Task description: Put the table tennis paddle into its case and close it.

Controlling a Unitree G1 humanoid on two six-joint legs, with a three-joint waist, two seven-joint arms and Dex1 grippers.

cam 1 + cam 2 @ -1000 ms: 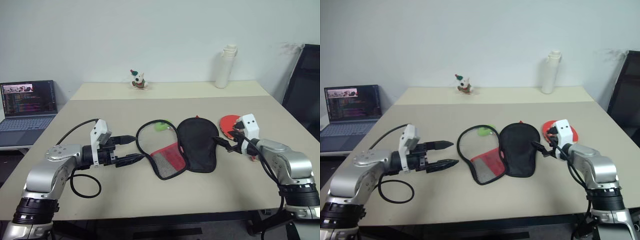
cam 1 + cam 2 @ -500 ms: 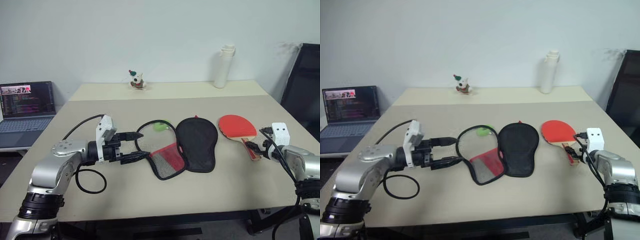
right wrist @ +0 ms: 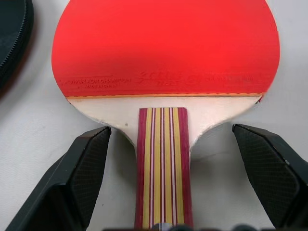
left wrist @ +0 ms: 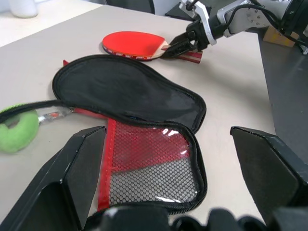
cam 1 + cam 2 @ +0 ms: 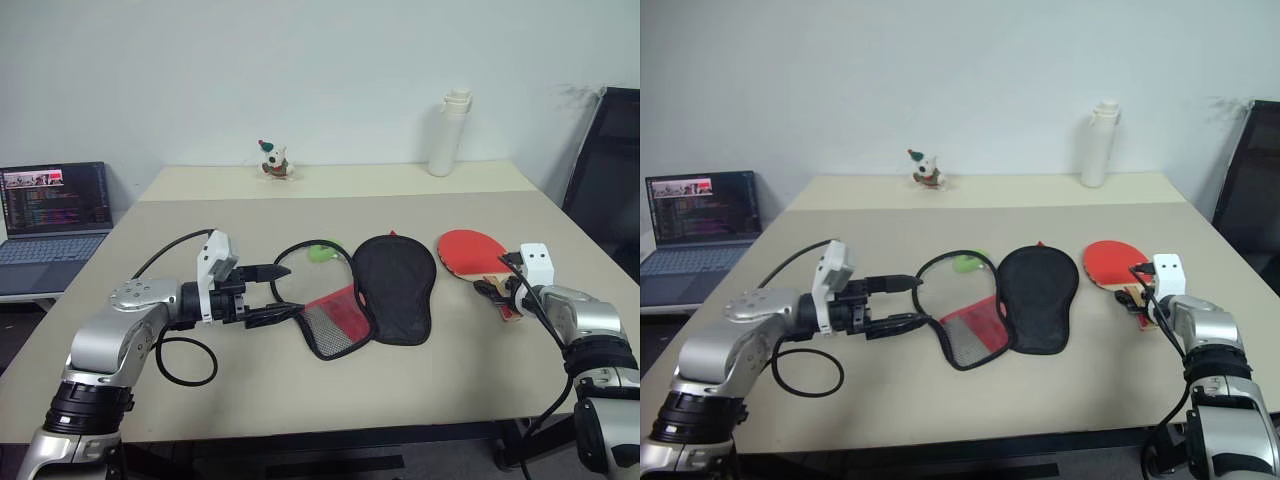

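You had the right gripper (image 3: 163, 192) with its jaws spread wide, one on each side of the striped wooden handle of the round red-faced table tennis paddle (image 3: 163, 62); they did not touch it. The paddle lay flat on the beige bench (image 5: 300, 390), its blade ahead of those jaws. Your left gripper (image 5: 275, 295) also had released jaws, holding nothing. Just in front of them lay the unzipped paddle-shaped soft case (image 4: 134, 101), black flap up, red mesh side nearest. A small green ring (image 4: 17, 132) rested near the case's open edge, beside one left jaw.
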